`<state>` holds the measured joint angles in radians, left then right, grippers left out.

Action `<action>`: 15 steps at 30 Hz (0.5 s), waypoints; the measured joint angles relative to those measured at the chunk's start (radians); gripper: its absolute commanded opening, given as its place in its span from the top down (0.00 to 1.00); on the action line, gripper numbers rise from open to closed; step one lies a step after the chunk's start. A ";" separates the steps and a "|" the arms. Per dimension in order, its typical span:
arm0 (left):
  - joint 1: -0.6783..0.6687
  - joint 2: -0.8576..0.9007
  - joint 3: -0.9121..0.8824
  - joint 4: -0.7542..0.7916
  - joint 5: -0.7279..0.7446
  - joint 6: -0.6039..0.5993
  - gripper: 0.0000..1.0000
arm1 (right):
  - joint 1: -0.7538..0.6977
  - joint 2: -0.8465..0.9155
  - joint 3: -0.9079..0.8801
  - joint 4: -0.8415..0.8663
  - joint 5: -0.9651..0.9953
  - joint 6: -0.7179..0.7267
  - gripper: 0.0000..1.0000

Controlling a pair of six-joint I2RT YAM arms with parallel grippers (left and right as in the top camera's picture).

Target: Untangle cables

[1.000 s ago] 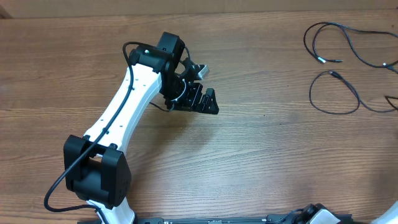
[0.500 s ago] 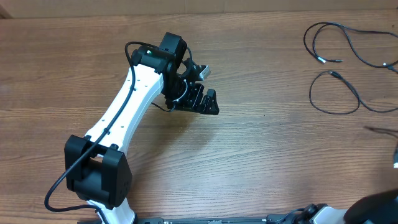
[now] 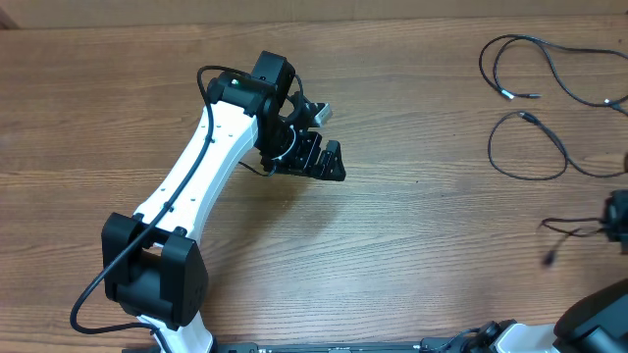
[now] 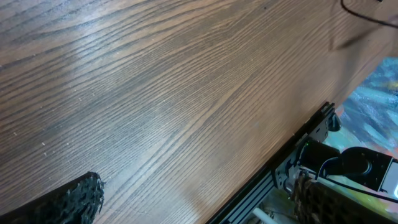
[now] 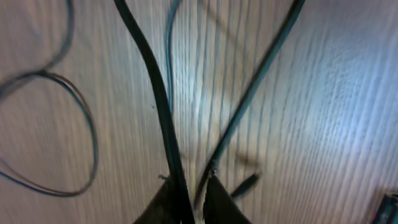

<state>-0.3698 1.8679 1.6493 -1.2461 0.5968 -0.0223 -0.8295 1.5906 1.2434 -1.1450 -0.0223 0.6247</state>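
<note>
The left arm [image 3: 201, 167] reaches over the bench [image 3: 412, 255]. Its left tool [image 3: 326, 163] sits near the bench's middle, and the left wrist view shows its 2 fingers spread wide with nothing between them. Farther right, the cables [image 3: 520, 96] lie in loose loops on the bench's far right part, well apart from that tool. At the right edge, blurred, the right tool [image 3: 616, 218] has its fingers [image 5: 169, 200] pinched nearly together on 2 strands of the cables. From it a strand trails left to a plug tip [image 3: 549, 258].
</note>
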 measured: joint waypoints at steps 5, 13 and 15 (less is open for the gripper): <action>0.000 0.000 0.000 -0.006 0.000 0.000 0.00 | 0.010 0.000 -0.125 0.088 -0.026 -0.001 0.86; 0.000 0.000 0.000 -0.007 0.000 0.000 0.00 | 0.010 0.000 -0.264 0.218 -0.045 0.010 0.48; 0.000 0.000 0.000 -0.006 0.000 0.000 0.00 | 0.011 0.000 -0.298 0.249 -0.050 0.009 0.20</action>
<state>-0.3698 1.8679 1.6493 -1.2526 0.5968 -0.0223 -0.8181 1.5906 0.9451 -0.8963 -0.0723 0.6338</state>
